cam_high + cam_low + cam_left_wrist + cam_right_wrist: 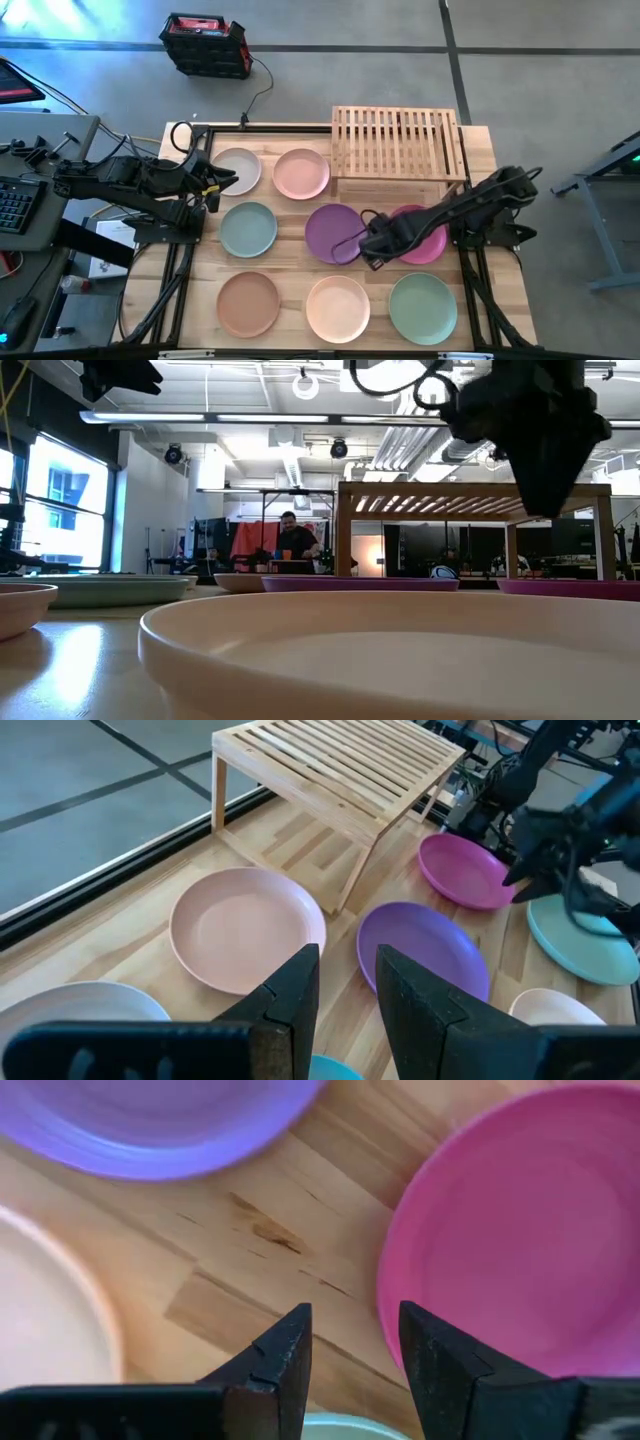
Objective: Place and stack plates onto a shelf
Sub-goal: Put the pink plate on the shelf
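The butcher-block table carries eight plates and the shelf.

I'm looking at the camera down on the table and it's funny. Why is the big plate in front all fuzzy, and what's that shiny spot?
In the low view, the cream plate sits too near the lens, so it is out of focus. The shiny patch is window light glaring off the tabletop on the left. The right gripper hangs dark against the bright ceiling lights.
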Robot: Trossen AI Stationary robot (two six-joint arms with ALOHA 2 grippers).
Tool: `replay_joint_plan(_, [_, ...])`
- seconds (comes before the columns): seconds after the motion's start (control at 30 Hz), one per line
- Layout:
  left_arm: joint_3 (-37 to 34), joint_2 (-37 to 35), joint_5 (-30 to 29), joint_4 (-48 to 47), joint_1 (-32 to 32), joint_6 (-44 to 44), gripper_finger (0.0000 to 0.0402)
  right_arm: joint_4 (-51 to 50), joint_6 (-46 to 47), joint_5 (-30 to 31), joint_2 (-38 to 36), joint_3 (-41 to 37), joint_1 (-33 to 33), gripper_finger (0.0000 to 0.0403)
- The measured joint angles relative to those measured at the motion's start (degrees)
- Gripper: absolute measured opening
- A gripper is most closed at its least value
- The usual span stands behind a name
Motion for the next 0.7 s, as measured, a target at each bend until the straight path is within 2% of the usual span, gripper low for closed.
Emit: replay_joint_plan(0.7, [0.0,0.0,-0.02,0.04,0.0,0.03,0.009,-0.1,0.8,0.78,11.65,-0.02,1.0,0.013])
